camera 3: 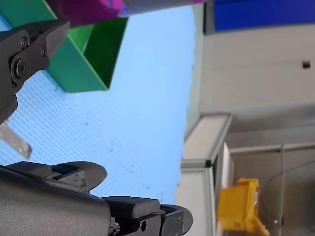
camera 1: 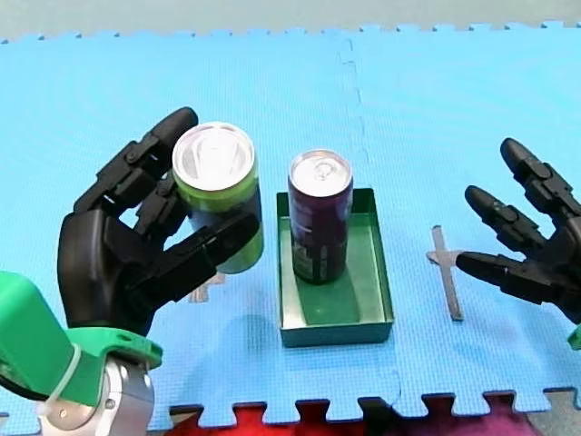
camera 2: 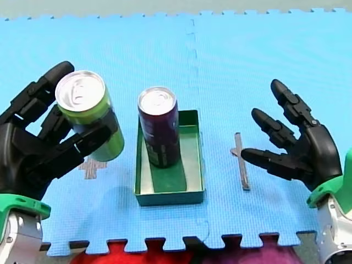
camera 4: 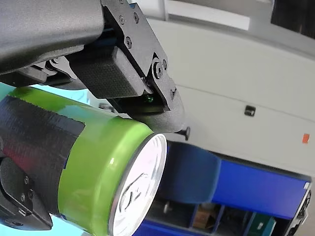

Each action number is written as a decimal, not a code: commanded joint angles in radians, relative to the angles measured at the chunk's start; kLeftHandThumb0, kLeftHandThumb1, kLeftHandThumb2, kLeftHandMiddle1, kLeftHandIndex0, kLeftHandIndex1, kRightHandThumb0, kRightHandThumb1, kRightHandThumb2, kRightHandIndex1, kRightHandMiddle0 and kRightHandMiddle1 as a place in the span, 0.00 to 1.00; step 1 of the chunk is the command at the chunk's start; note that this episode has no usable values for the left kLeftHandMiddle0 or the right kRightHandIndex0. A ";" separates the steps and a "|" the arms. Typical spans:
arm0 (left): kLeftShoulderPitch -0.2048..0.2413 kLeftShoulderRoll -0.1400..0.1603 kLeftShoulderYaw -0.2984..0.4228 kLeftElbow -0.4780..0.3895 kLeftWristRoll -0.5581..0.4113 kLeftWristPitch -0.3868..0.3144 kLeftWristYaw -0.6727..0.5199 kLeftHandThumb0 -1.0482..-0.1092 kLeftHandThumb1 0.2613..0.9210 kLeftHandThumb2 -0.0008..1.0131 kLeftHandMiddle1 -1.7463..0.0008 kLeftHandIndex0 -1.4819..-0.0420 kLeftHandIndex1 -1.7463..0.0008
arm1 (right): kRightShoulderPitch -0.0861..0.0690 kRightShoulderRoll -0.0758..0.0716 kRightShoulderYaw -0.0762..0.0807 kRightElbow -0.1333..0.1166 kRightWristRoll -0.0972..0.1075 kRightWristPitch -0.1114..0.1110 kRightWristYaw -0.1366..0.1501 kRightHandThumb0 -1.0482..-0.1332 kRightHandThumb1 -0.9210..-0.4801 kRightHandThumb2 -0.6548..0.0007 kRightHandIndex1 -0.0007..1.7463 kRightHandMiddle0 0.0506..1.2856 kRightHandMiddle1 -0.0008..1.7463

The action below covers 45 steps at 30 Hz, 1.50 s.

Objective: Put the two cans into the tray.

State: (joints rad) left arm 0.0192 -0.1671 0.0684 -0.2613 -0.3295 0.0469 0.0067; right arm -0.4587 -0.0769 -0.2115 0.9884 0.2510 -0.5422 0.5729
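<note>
The robot's left hand (camera 1: pixel 127 254) is clamped on a green can (camera 1: pixel 221 195). Its black fingers (camera 1: pixel 145 159) wrap round the back of the can and the thumb presses across the front. The can stands nearly upright with its silver top showing, and it seems to be held clear of the blue foam mat (camera 1: pixel 454 91), its base showing below the thumb. The second wrist view shows the same can close up, with a black band round its body under the fingers.

Just beyond the thumb's tip sits a green tray (camera 1: pixel 381 272), and a purple can (camera 1: pixel 320 218) stands upright in its far half. A small grey cross-shaped piece (camera 2: pixel 89 165) lies on the mat below the thumb.

The right hand (camera 2: pixel 302 151) is on the other side of the tray, holding nothing, its fingers uncurled. A thin grey metal strip (camera 1: pixel 447 272) lies on the mat between its fingertips and the tray, close to the fingertips.
</note>
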 commanded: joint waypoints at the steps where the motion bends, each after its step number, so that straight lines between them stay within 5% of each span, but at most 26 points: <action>1: 0.003 -0.004 -0.008 -0.020 0.004 -0.002 0.005 0.70 0.73 0.00 1.00 0.14 1.00 | -0.001 -0.001 -0.001 -0.005 0.000 0.004 -0.004 0.38 0.62 1.00 0.00 0.15 0.00; 29: 0.037 -0.037 -0.101 -0.040 0.041 0.025 0.023 0.71 0.73 0.00 1.00 0.14 1.00 | 0.006 0.004 0.007 -0.034 0.001 0.012 -0.008 0.39 0.61 1.00 0.00 0.15 0.00; 45: 0.044 -0.056 -0.138 -0.013 0.055 0.011 0.022 0.71 0.74 0.00 1.00 0.14 1.00 | 0.027 0.010 0.013 -0.067 0.000 0.016 -0.014 0.42 0.61 1.00 0.00 0.15 0.00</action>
State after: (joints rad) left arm 0.0652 -0.2124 -0.0688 -0.2753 -0.2717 0.0731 0.0334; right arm -0.4362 -0.0657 -0.1975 0.9286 0.2507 -0.5277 0.5624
